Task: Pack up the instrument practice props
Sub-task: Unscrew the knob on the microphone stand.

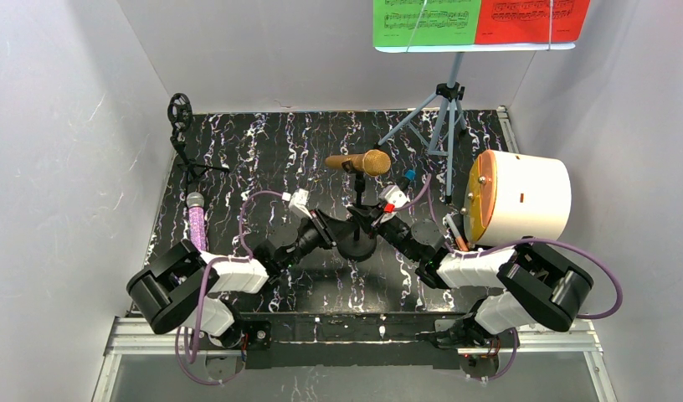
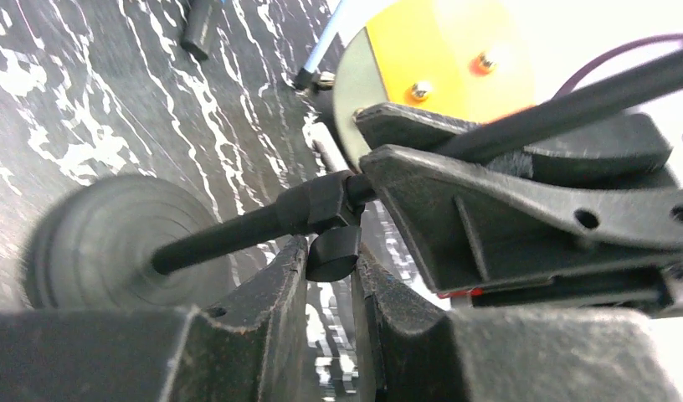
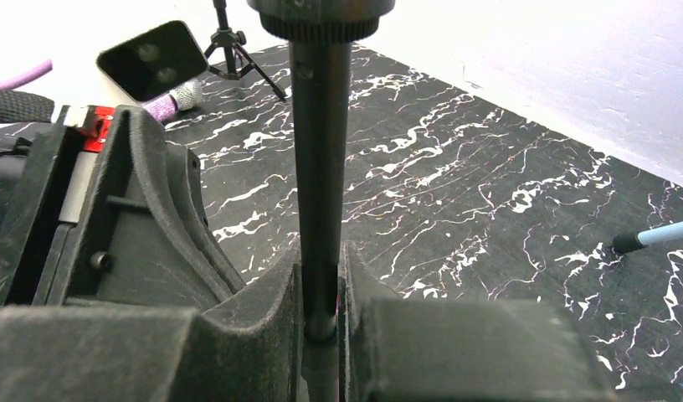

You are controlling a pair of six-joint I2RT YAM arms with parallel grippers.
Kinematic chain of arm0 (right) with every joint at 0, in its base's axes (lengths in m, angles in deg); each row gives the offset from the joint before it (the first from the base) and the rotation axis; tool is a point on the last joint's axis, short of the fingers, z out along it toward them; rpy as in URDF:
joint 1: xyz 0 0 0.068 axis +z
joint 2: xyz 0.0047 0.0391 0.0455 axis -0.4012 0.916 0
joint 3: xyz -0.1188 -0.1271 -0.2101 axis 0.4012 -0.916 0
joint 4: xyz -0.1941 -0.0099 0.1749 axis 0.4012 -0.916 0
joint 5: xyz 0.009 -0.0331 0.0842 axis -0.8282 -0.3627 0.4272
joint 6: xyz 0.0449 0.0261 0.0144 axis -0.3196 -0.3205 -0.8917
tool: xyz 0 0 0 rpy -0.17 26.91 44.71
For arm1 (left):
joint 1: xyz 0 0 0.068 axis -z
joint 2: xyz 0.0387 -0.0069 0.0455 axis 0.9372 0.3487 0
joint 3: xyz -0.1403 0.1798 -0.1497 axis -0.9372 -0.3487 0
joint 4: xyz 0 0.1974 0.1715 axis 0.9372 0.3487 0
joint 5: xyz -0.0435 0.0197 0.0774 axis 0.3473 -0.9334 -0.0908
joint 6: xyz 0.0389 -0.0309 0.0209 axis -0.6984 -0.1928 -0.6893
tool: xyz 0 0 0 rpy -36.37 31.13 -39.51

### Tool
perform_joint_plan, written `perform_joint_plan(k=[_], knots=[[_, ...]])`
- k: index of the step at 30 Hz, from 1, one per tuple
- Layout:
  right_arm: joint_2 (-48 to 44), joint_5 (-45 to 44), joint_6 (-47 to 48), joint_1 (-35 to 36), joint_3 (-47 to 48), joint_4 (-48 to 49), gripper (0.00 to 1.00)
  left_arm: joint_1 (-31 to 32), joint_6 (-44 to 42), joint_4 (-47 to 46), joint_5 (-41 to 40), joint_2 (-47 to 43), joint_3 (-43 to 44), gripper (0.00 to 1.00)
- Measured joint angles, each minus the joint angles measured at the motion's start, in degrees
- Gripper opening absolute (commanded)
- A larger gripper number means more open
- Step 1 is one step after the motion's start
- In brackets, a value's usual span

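Arms number two, bolted at 6 o'clock on the desk (image 1: 263,159), and both reach inward to meet at its middle. Each carries one tool. The left tool (image 2: 331,264) has its two fingers pressed together on a short black stub that sticks out from the joint of the centre mic mount (image 1: 356,244). The right tool (image 3: 321,285) is clamped on the same mount's thin pole, a little higher up, the pole running straight up between its pads. The mount stands upright on a round base, so the left tool meets it from 9 o'clock and the right tool from 3 o'clock.

Microphones number two. The purple glitter microphone (image 1: 195,223) lies flat on the desk at 9 o'clock, well apart from the left tool. The gold microphone (image 1: 359,161) sits crosswise on top of the held mount, just past both tools toward 12 o'clock.

One white drum (image 1: 522,199) with an orange face lies on its side at 3 o'clock, near the right arm.

Mounts number two: the second, the far mic mount (image 1: 182,134), stands on small tripod legs at 10 o'clock, with nothing in its round clip.

One music rack (image 1: 445,117) stands at 1 o'clock on pale blue tripod legs, bearing two sheets side by side: the green score sheet (image 1: 424,21) and the red score sheet (image 1: 531,18).
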Motion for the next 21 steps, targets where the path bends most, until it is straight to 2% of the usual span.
perform_joint_plan(k=[2,6,11,12,17,21], knots=[[0.02,-0.22,-0.02,0.0,0.02,0.0,0.01,-0.72,9.44,0.37,0.61,0.44,0.11,0.0],[0.04,-0.57,0.0,0.0,0.09,-0.04,0.01,-1.14,22.23,1.57,0.61,0.63,0.28,0.0],[0.07,-0.79,0.04,0.09,0.11,-0.09,0.01,-1.18,33.53,3.28,0.11,0.44,0.31,0.0],[0.07,-0.81,0.07,0.13,0.13,-0.09,0.01,-1.18,34.8,3.78,0.02,0.22,0.31,0.03],[0.11,-0.76,0.17,0.48,0.48,-0.44,0.01,-1.16,35.45,8.39,-0.72,-2.93,0.39,0.37],[0.2,-0.55,0.7,0.74,0.66,-0.63,0.01,-1.55,33.05,12.68,-3.15,-6.6,0.39,0.42]])
